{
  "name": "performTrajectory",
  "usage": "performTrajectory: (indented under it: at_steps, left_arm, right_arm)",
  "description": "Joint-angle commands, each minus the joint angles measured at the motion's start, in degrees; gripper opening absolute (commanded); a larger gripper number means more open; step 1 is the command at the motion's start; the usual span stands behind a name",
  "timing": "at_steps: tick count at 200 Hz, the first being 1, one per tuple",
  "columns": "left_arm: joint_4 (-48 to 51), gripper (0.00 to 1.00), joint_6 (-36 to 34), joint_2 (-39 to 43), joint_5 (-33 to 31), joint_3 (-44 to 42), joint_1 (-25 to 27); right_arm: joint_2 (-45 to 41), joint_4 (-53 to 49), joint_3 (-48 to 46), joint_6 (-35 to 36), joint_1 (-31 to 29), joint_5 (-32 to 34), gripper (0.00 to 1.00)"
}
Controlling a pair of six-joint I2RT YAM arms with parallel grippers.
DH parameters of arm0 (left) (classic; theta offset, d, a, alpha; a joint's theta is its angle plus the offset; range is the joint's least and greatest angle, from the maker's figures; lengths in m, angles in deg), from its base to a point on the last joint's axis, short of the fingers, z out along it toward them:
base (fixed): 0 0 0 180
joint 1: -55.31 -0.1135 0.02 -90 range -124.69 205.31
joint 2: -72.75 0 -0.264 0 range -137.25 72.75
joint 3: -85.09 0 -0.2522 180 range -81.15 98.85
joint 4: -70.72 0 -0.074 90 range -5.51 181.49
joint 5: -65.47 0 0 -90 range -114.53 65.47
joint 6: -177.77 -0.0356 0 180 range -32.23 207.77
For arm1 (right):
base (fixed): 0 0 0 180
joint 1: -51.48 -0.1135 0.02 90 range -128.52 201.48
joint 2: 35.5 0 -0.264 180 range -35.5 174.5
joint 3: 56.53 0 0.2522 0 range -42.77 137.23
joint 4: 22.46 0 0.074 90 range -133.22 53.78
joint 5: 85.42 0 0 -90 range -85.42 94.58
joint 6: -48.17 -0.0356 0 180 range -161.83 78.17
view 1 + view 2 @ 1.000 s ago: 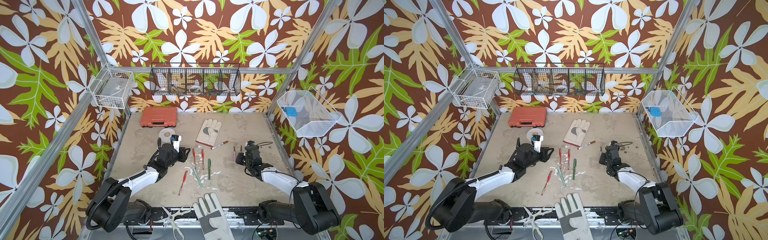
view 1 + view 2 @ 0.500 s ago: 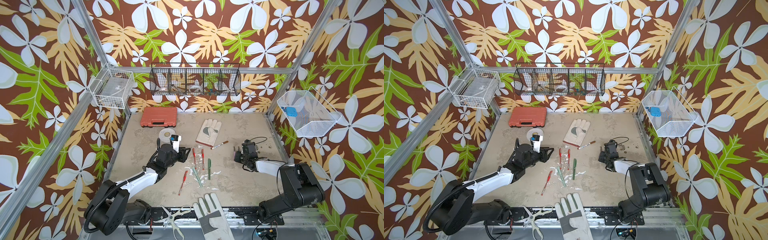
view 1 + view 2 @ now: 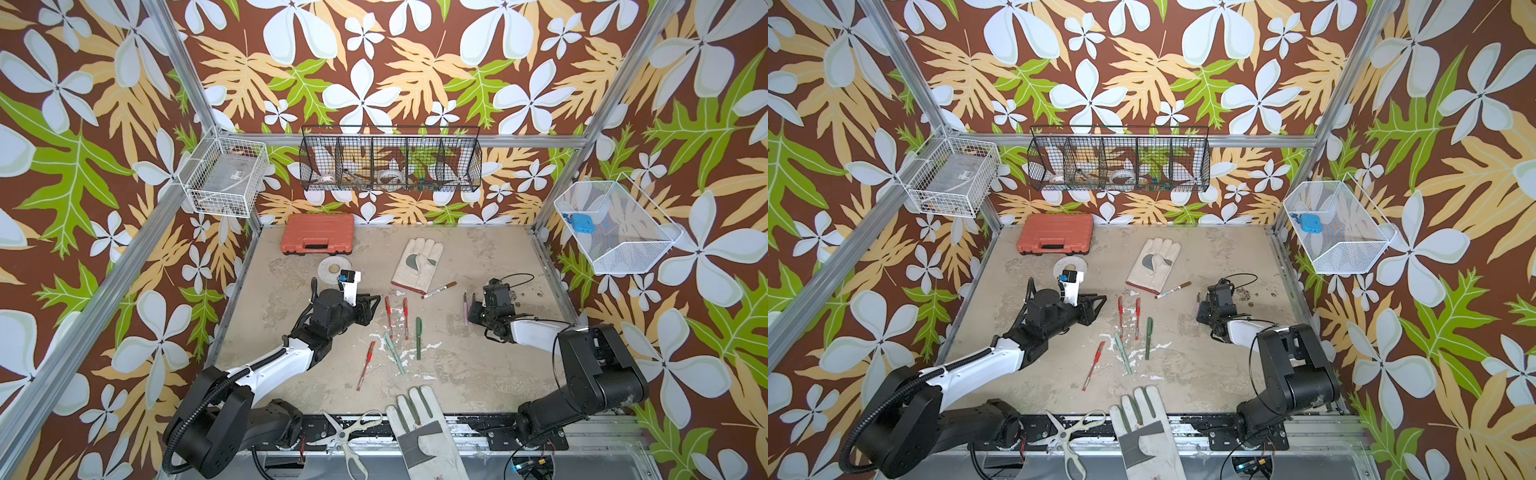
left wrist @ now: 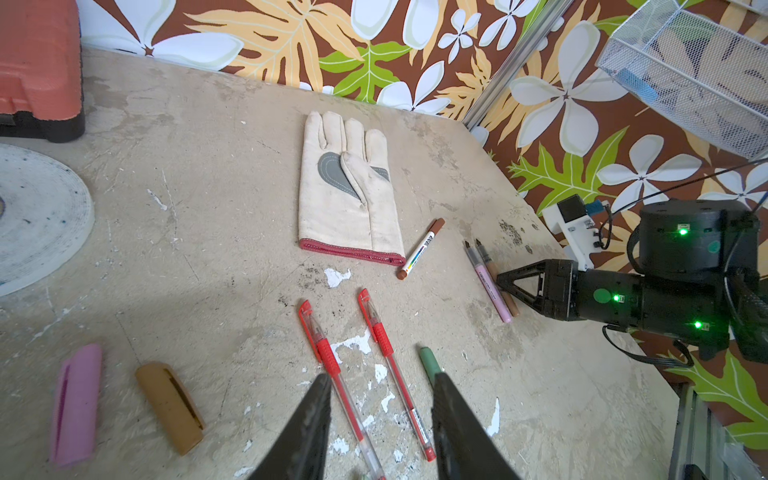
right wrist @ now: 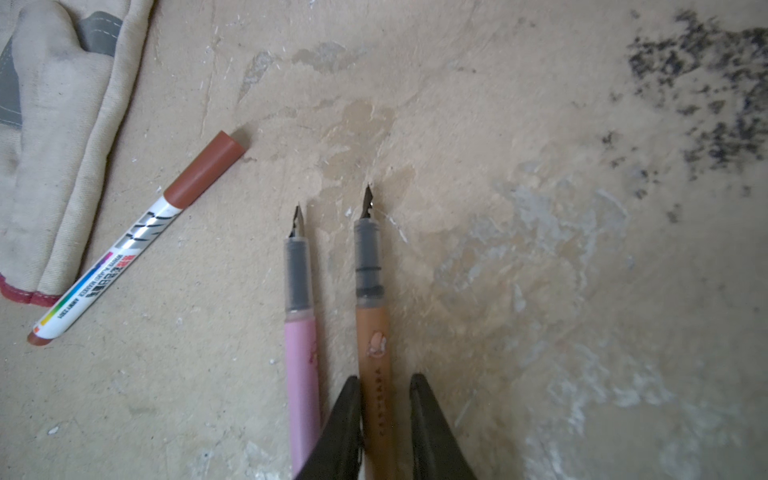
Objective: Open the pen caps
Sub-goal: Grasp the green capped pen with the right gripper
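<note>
Scuffed beige tabletop [image 5: 540,208]; right tool [image 5: 384,377] apart astride gold pen [image 5: 374,332], lettering unreadable; left tool [image 4: 382,376] apart over red pen [image 4: 332,365].

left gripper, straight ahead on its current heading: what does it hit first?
Probably the cream work glove: a thin red capped pen and its twin lie right ahead of the open left gripper, but it should clear them. It is well above the table.
</note>
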Motion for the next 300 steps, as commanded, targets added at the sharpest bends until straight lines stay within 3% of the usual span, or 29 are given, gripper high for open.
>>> performTrajectory:
  at_steps: [1,49,105,147,182,214,245,300]
  left_arm:
    - [-2.0,0.42,-0.4,0.3,-0.1,0.0,0.0]
    - [-2.0,0.42,-0.3,0.0,0.1,0.0,0.0]
    - [-4.1,0.42,-0.3,-0.7,3.6,-0.4,0.1]
    - [-4.3,0.43,-1.1,-2.1,5.5,0.6,2.0]
    - [-1.0,0.43,1.3,-3.2,4.7,2.8,3.1]
    - [5.4,0.43,8.1,-2.3,5.5,3.7,4.4]
    - [12.7,0.43,14.9,0.8,6.0,2.1,4.4]
    - [18.8,0.44,17.4,3.5,7.0,0.6,4.9]
  right_arm:
    - [-2.2,0.1,-1.1,0.1,0.0,-1.0,0.23]
    - [-13.7,4.2,-5.9,1.1,-0.3,-4.9,0.25]
    - [-24.6,6.1,-8.6,4.1,-4.3,-7.5,0.35]
    - [-26.8,8.1,-8.9,5.7,-6.8,-11.5,0.38]
    - [-22.6,5.5,-5.7,6.0,-10.5,-14.0,0.42]
    - [-20.5,-9.8,2.0,4.7,-20.8,-2.6,0.45]
    - [-19.5,-19.2,4.8,-0.2,-28.8,3.1,0.45]
    - [-12.2,-22.5,7.9,-2.1,-38.8,8.7,0.46]
